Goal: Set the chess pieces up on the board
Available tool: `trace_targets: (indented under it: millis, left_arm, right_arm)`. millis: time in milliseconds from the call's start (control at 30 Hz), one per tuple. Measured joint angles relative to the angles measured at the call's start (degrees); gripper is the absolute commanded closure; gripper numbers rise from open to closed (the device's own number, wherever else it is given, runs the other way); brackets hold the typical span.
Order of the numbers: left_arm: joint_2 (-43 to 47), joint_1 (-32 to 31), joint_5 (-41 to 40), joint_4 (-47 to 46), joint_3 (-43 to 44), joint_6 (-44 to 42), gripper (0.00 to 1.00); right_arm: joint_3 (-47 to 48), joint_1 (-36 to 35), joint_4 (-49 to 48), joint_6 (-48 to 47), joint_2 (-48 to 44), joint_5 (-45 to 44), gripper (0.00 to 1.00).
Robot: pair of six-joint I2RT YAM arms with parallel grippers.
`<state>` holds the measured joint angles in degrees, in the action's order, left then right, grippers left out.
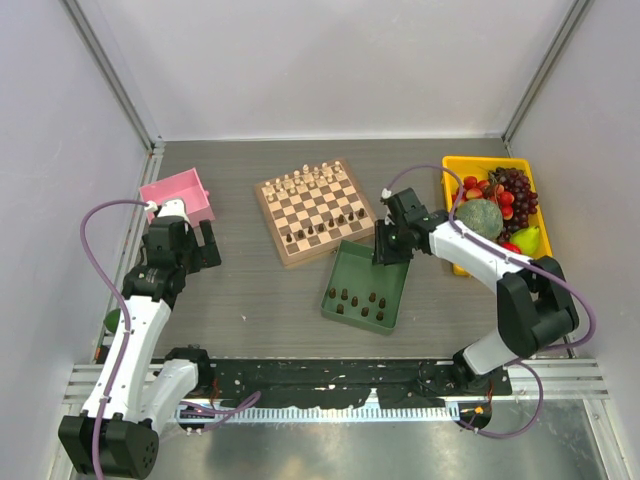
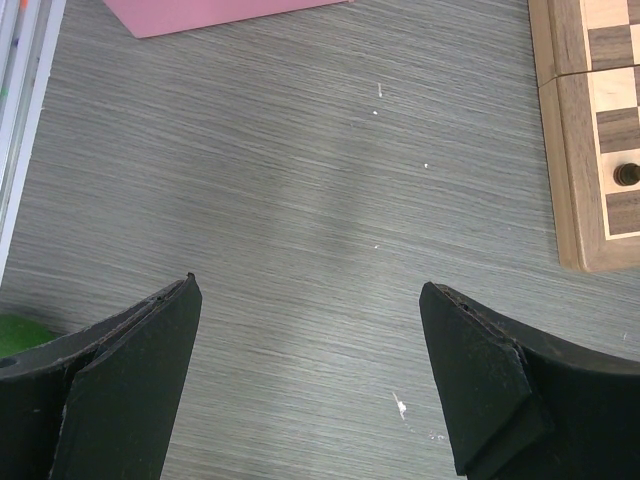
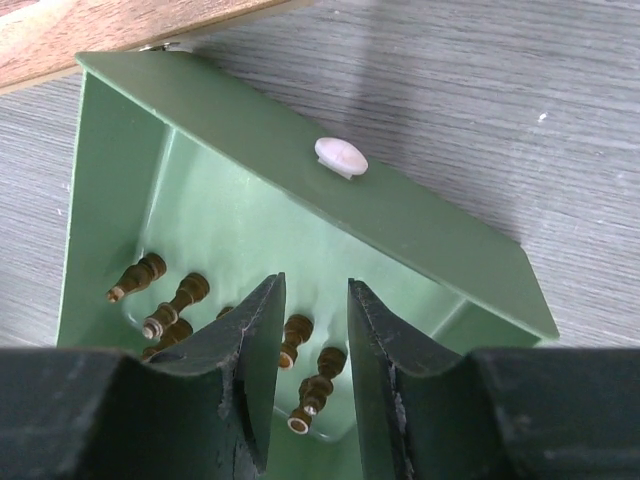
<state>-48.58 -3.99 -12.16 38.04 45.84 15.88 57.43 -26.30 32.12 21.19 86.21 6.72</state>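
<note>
The chessboard [image 1: 315,210] lies at the table's middle, with cream chessmen on its far rows and several dark brown chess pieces [image 1: 322,229] on its near rows. More dark pieces [image 1: 358,301] lie in the green tray [image 1: 366,262]. My right gripper [image 1: 388,250] hovers over the tray's far end. In the right wrist view it [image 3: 315,290] is narrowly open and empty, with dark pieces [image 3: 293,338] below its fingers. My left gripper [image 1: 205,250] is wide open and empty over bare table [image 2: 310,290], left of the board's edge [image 2: 575,150].
A pink bin [image 1: 180,198] stands behind my left gripper. A yellow tray of fruit [image 1: 497,205] stands at the far right. A white knob [image 3: 341,157] sits on the green tray's rim. A green object [image 2: 15,335] lies at the left table edge.
</note>
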Motion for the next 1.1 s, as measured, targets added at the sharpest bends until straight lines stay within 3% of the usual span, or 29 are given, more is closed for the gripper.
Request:
trace_targets:
  millis: [300,633,833,967,1100]
  left_arm:
    - [0.0,0.0,0.02,0.0,0.0,0.0,0.01]
    - [0.0,0.0,0.02,0.0,0.0,0.0,0.01]
    - [0.0,0.0,0.04,0.0,0.0,0.0,0.01]
    - [0.0,0.0,0.04,0.0,0.0,0.0,0.01]
    - [0.0,0.0,0.04,0.0,0.0,0.0,0.01]
  right_arm:
    - [0.0,-0.22,-1.86,-0.02,4.2,-0.26,0.62]
    - [-1.05,-0.22,-2.58,0.02,4.28,-5.81,0.62]
    - [-2.34,-0.22,-2.75,-1.05,2.8,-4.7,0.59]
    - [-2.75,-0.22,-2.54,-3.89,-3.45,-2.14,0.53]
    - [-1.9,-0.22,-1.9,-7.26,-9.57,-1.05,0.28]
